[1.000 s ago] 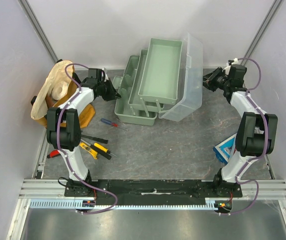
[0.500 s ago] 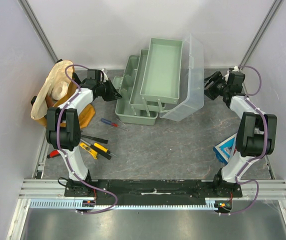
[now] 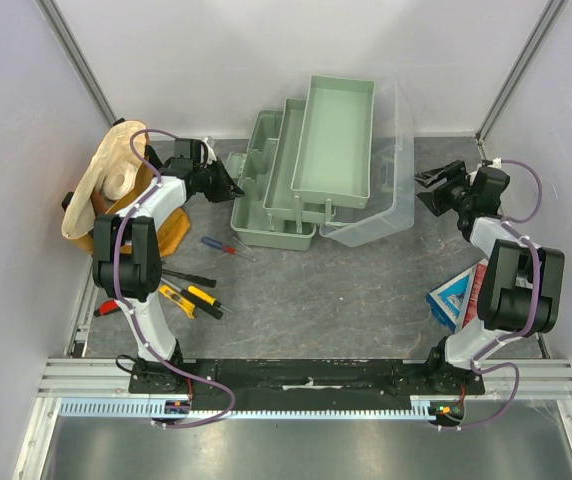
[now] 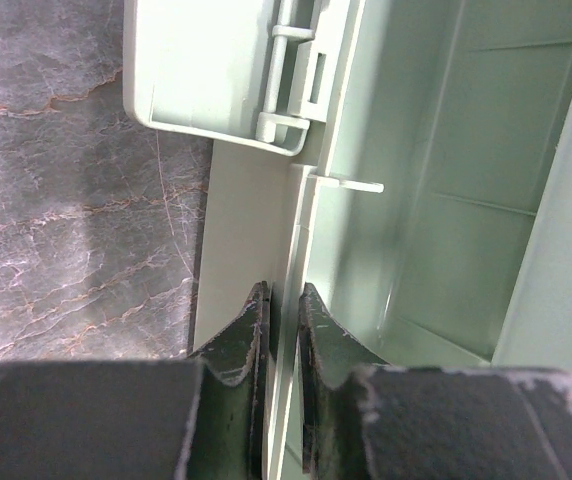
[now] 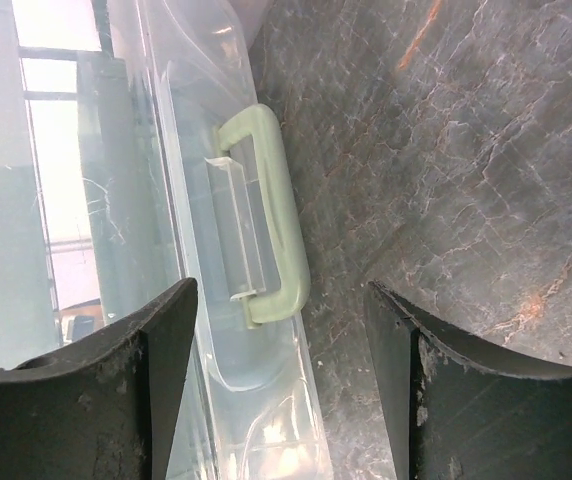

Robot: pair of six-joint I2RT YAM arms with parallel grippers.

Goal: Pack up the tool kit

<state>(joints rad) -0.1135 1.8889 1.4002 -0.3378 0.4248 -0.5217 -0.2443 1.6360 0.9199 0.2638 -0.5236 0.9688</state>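
In the top view the toolbox (image 3: 296, 190) stands in the upper middle of the frame, with its green trays (image 3: 334, 135) folded out and raised in steps. The clear lid (image 3: 384, 190) lies open on its right side, low over the table (image 3: 316, 290).

The left gripper (image 3: 228, 186) is at the left wall of the toolbox. The left wrist view shows what the top view cannot: the two fingers (image 4: 241, 345) are narrow and pinch the thin green wall (image 4: 288, 300) between them, with a tray hinge rod (image 4: 278, 75) above.

The right gripper (image 3: 436, 187) is at the right of the lid, and it is spread wide. In the right wrist view its fingers (image 5: 171, 340) stand far apart, and between them lies the green handle (image 5: 276, 230) of the lid, not touched by them.

Only the top view shows the loose tools. A screwdriver with blue handle (image 3: 216, 244) lies just below the toolbox, and yellow-black tools (image 3: 194, 297) lie at the lower left beside a red tool (image 3: 107, 307). A cloth bag (image 3: 116, 190) is at the left edge and a blue packet (image 3: 456, 295) at the right.
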